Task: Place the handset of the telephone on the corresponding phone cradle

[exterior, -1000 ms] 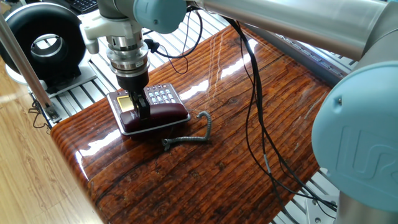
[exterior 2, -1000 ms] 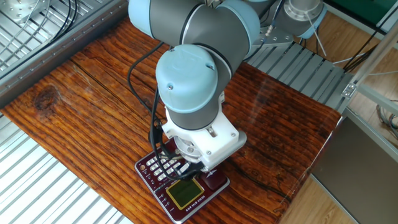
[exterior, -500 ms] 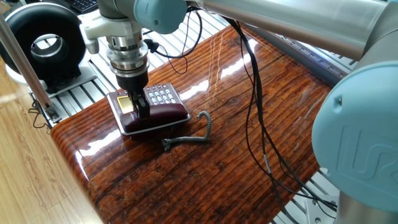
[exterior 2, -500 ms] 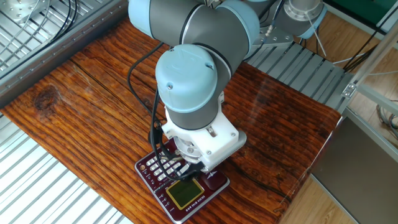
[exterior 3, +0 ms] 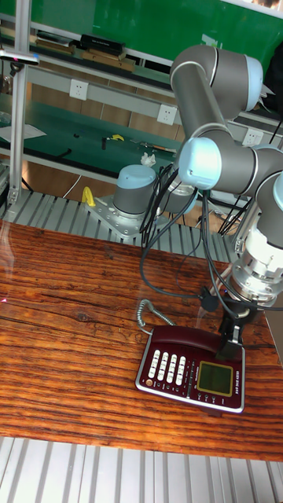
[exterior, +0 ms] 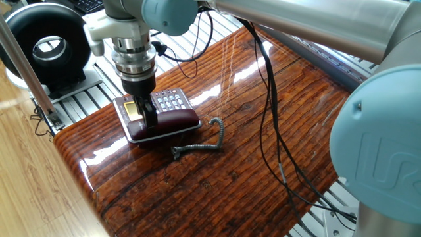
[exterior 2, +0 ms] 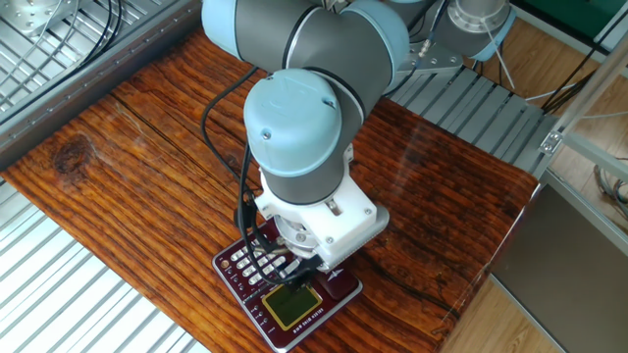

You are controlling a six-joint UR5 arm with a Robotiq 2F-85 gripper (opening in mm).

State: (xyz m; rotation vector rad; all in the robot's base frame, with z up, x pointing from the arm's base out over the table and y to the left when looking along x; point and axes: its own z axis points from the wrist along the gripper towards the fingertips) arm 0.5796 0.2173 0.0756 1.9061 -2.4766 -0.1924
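The maroon and grey telephone (exterior: pixel 135 110) lies flat near the left corner of the wooden table, its keypad and yellowish screen facing up. The glossy maroon handset (exterior: pixel 179 120) lies along the phone cradle on the base's near edge, which it covers. My gripper (exterior: pixel 150 120) comes straight down on the handset's screen end, its dark fingers closed across it. The grey coiled cord (exterior: pixel 205 141) trails onto the table beside the phone. In the tall fixed view the handset (exterior 3: pixel 185 339) runs along the far edge of the telephone (exterior 3: pixel 191 369), with the gripper (exterior 3: pixel 229 349) at its right end.
A black ring-shaped device (exterior: pixel 45 41) stands on the aluminium rails beyond the table's left corner. Black cables (exterior: pixel 268 125) hang from the arm across the wooden table (exterior: pixel 250 178). The table's edge is close to the phone on the left.
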